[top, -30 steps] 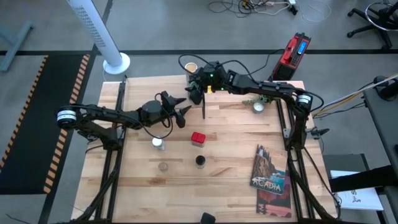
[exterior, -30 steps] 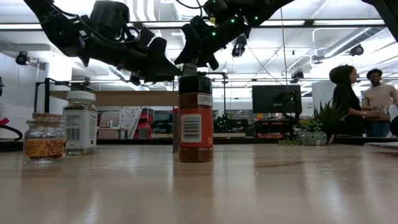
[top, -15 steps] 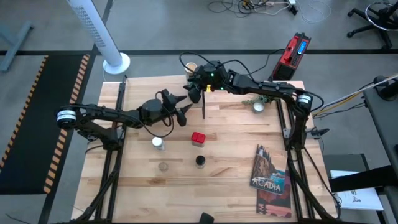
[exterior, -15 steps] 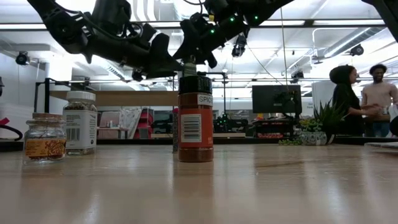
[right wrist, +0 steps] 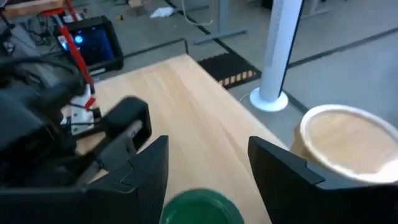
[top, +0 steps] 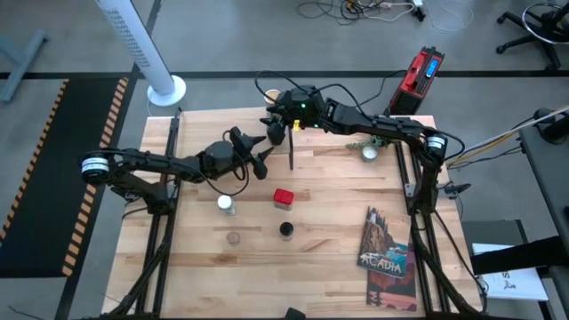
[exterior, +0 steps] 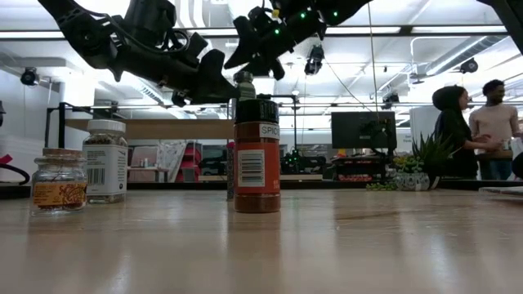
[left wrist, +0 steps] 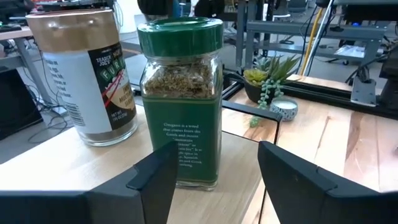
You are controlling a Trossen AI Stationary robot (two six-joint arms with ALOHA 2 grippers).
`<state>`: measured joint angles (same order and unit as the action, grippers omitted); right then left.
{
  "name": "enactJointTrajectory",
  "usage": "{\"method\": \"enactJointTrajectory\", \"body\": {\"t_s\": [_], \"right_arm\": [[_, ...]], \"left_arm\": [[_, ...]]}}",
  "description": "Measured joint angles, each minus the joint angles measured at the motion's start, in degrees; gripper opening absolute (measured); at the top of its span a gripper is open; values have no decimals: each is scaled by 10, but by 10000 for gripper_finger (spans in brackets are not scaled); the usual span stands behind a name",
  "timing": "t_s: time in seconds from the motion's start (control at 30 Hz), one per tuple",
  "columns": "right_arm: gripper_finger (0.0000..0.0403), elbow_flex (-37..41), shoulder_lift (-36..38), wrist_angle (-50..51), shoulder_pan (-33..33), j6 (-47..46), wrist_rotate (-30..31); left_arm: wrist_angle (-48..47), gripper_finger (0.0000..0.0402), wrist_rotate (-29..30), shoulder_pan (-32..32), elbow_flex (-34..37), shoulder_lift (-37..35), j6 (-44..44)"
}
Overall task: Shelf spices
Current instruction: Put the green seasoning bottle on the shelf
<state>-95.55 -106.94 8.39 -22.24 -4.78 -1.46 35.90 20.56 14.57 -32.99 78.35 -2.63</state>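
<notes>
Closest thing to me: my left pincer [left wrist: 217,155], fingers spread apart and holding nothing, held roughly level and aimed straight at the shelf [left wrist: 74,168]. Dead ahead of it stands the green-lidded jar [left wrist: 180,99], upright on the shelf's wood top, long axis vertical. From the wrist view the jar lines up with the gap between the fingers, but the overhead view says the tips stop a bit short of it.

Just beside the jar, also upright on the shelf, is the tan canister [left wrist: 84,74]. Near it, not touching as far as I can see. Past both, off the shelf, there's the little plant [left wrist: 267,74].

My right pincer [right wrist: 208,149] hangs above that same jar, reaching in from the far side, fingers apart, the green lid showing below the gap. It looks clear of the lid.

So I'd say that jar is shelved. What's left sits on the desk [top: 329,267]: red tin [top: 283,196], white-capped jar [top: 228,204], dark-capped jar [top: 285,230], small cork-topped jar. All are on my left pincer's side of the shelf, so the left arm is the nearer one for the next grab.
</notes>
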Motion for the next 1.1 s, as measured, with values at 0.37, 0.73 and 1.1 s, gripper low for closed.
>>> {"method": "enactJointTrajectory", "body": {"t_s": [0.37,0.73,1.1], "right_arm": [[189,-69,0,154,18,49,32],[184,-71,26,236,25,73,28],[181,-68,56,343,35,160,29]], "left_arm": [[-14,208,28,0,0,0,6],[-14,207,29,0,0,0,7],[-16,207,51,1,0,0,22]]}}
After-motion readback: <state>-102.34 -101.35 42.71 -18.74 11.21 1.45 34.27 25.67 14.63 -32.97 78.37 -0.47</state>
